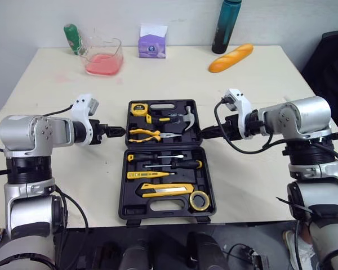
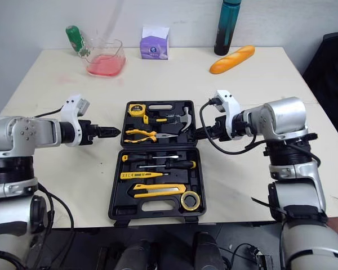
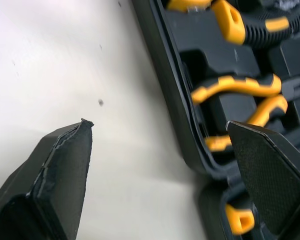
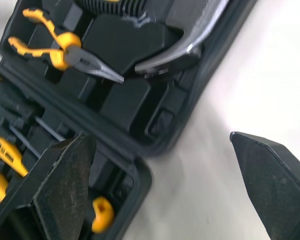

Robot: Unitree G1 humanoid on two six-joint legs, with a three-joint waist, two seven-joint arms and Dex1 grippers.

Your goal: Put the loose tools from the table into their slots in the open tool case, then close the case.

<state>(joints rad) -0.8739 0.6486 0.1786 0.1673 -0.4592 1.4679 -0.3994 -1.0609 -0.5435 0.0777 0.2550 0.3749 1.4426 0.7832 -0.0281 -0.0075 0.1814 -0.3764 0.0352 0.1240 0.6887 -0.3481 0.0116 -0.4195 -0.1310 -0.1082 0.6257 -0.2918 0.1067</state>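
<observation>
One tool case (image 1: 128,194), two screwdrivers (image 1: 152,157) (image 1: 177,165), one hammer (image 1: 187,118), one pliers (image 1: 149,134), one tape measure (image 1: 138,109), one utility knife (image 1: 164,189).

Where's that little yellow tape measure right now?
In the left eye view, the tape measure sits in the far left corner of the open tool case, just beyond the yellow-handled pliers.

At the back, a green bottle (image 1: 72,38) lies beside a clear tub (image 1: 103,56) with something pink in it, maybe water. To the right are a purple box (image 1: 152,41), a tall dark bottle (image 1: 227,26) and a long bread roll (image 1: 231,58).
</observation>
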